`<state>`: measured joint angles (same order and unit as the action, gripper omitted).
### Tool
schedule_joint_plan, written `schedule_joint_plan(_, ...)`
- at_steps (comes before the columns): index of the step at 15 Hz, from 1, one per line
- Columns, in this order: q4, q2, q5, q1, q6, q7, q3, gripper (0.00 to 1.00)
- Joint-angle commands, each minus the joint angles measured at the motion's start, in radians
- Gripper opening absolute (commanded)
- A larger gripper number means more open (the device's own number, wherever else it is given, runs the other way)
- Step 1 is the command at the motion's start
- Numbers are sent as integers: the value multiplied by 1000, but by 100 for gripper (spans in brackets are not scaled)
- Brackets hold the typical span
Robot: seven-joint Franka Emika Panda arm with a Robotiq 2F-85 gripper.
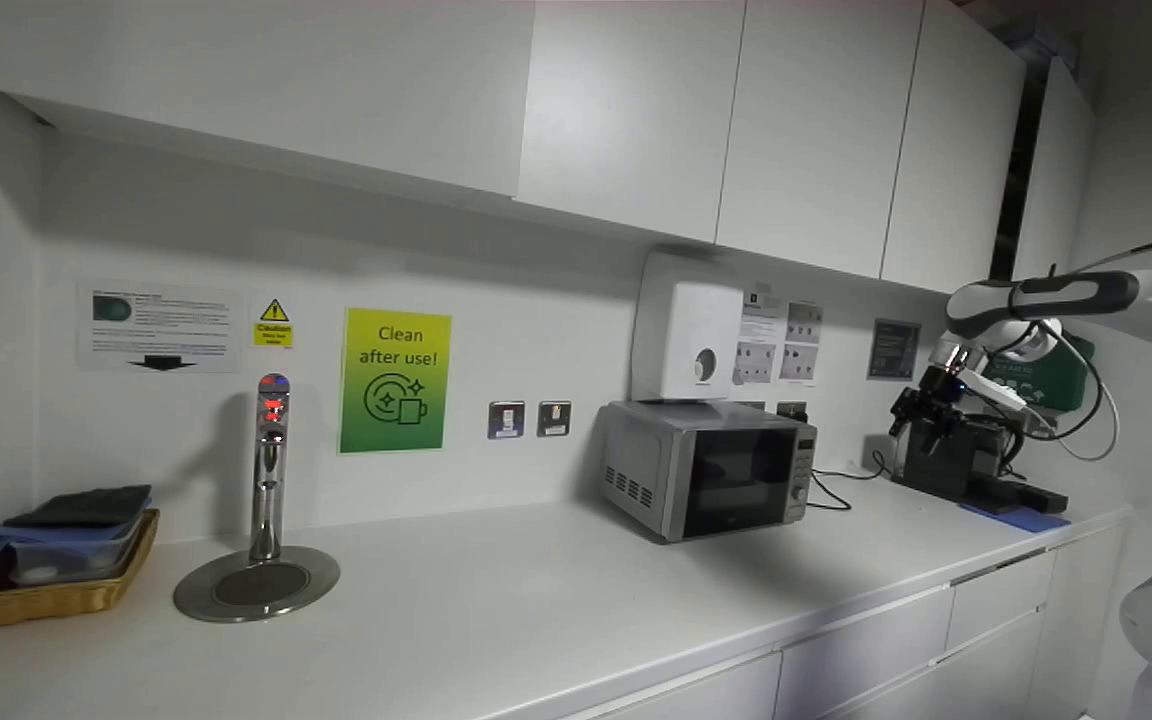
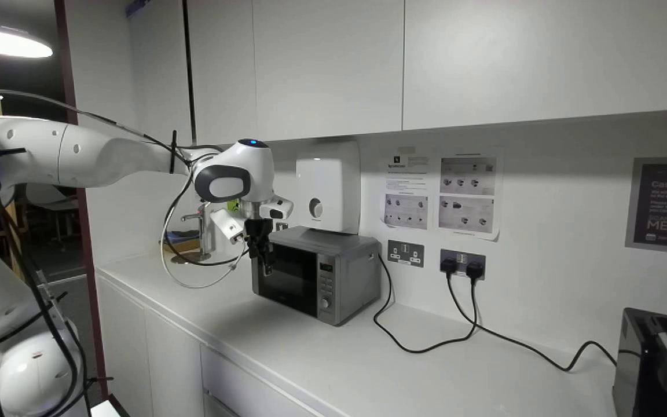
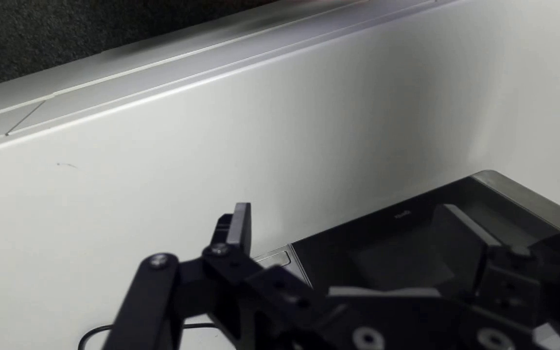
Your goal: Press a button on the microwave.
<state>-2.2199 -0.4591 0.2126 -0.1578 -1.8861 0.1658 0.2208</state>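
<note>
The silver-grey microwave stands on the counter against the wall; it shows in an exterior view with its dark door and control panel. The panel carries a small display, buttons and a round knob. My gripper points down in front of the dark door, to the left of the panel there. It also shows in an exterior view. In the wrist view my gripper is open with nothing between its fingers. The microwave door lies beyond it. Only a panel corner shows there; one wide button is visible just right of my left finger.
A white dispenser hangs above the microwave, under wall cupboards. Black cables run along the counter. A black machine stands farther along. A chrome tap and basket stand at the far end.
</note>
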Motion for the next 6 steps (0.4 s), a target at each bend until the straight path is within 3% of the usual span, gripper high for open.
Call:
schedule_joint_plan(1, 2, 0, 1, 3, 2, -11, 3, 100)
schedule_joint_plan(6, 2, -2, 3, 2, 2, -27, 2, 100)
